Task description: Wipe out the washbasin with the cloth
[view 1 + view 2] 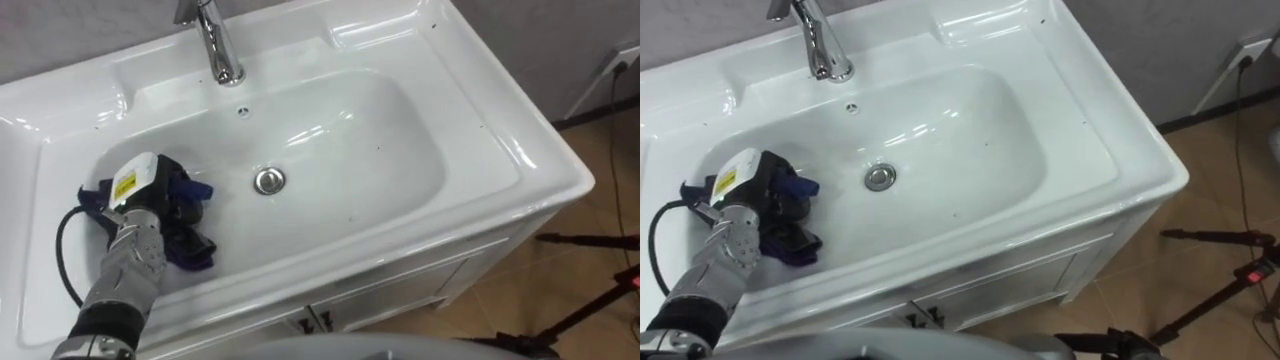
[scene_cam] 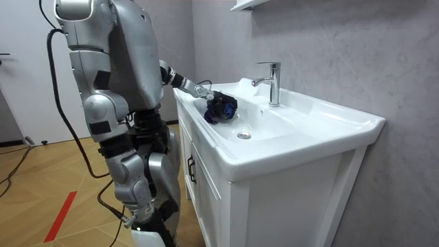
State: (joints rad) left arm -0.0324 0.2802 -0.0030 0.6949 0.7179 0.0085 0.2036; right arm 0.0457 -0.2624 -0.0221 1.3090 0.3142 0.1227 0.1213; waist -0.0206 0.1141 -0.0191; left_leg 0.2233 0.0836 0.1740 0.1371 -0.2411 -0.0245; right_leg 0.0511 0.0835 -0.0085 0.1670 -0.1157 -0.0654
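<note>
1. Lying bunched on the left slope of the bowl, a dark blue cloth [image 1: 190, 250] is seen inside the white basin [image 1: 350, 130], left of the drain [image 1: 269, 180] and apart from it.
2. The left hand [image 1: 150, 190] is set on top of the cloth; its fingers are curled into the folds, so the cloth is gripped and pressed against the basin wall.
3. The left forearm is brought in over the front rim from the lower left.
4. A chrome tap [image 1: 215, 45] is mounted at the back rim; a small overflow hole [image 1: 242, 111] is noted just below it.
5. The basin is carried on a white cabinet [image 2: 288, 199].
6. In the room view the robot is seen standing upright at the cabinet's front, on a wooden floor [image 2: 41, 178].
</note>
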